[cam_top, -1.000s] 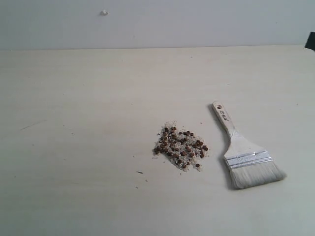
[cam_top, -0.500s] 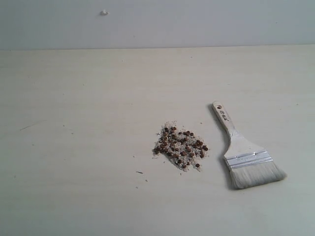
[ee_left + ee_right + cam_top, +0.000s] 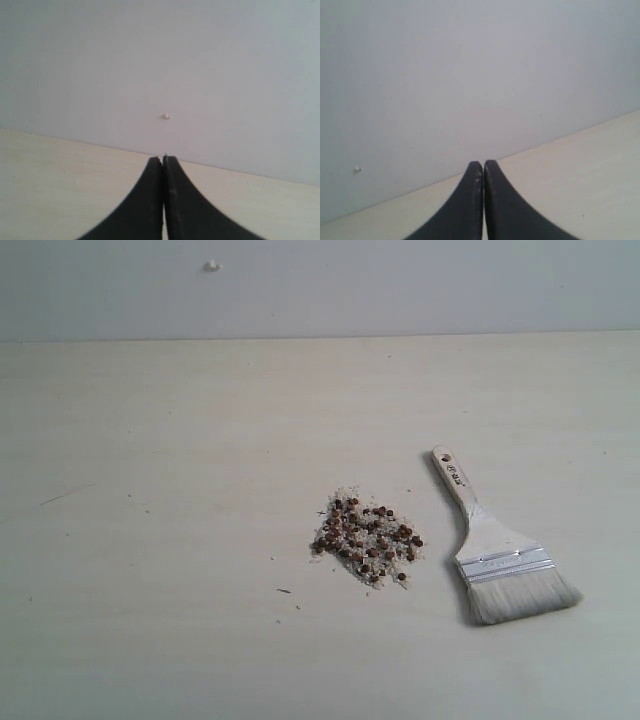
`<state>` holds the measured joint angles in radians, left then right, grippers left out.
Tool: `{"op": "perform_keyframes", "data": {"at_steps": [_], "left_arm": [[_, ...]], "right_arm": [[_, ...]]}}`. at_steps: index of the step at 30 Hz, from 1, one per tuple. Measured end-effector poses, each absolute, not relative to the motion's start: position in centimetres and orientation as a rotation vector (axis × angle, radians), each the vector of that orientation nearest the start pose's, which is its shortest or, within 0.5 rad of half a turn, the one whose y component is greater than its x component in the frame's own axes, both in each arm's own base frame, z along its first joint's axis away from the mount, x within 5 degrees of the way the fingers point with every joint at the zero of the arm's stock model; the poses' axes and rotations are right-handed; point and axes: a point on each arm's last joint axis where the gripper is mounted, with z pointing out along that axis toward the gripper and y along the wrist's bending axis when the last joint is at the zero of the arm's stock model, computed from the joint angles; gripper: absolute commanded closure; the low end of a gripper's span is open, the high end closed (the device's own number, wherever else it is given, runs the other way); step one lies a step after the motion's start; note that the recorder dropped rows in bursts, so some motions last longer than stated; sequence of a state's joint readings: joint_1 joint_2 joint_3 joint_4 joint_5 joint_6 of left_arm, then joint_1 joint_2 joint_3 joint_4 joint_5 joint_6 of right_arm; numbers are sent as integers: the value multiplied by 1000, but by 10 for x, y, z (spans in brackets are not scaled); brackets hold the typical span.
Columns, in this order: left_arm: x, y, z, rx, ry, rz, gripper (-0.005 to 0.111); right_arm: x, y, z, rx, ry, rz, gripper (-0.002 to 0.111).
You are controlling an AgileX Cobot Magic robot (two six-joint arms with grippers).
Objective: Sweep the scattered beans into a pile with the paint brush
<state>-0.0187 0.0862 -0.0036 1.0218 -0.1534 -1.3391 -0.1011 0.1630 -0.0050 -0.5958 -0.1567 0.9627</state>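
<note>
Your tiny round reddish-brown beans (image 3: 366, 543), mixed with finer whitish grains, sit bunched in one loose patch on the pale wooden table (image 3: 180, 460). At their three o'clock, near but apart, the wide flat paint brush (image 3: 495, 550) with its pale wooden handle and silver ferrule lies flat. Its handle end points to eleven o'clock and its whitish bristles to five. Your black left gripper (image 3: 163, 159) has its jaws pressed together, empty, facing the plain grey wall (image 3: 150, 60). Your black right gripper (image 3: 483, 163) matches it, tips together on nothing.

Beans (image 3: 366, 542) reddish-brown among whitish grains; paint brush (image 3: 495, 548) pale wood, silver ferrule.
</note>
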Motion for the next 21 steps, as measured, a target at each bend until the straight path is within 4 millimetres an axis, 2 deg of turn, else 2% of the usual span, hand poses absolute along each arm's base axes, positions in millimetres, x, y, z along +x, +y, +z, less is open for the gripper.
{"op": "perform_keyframes", "data": {"at_steps": [21], "left_arm": [[62,-13,217,-119,1493,-375,107]], "right_arm": [[70,0,216,304,1496,289,108]]}}
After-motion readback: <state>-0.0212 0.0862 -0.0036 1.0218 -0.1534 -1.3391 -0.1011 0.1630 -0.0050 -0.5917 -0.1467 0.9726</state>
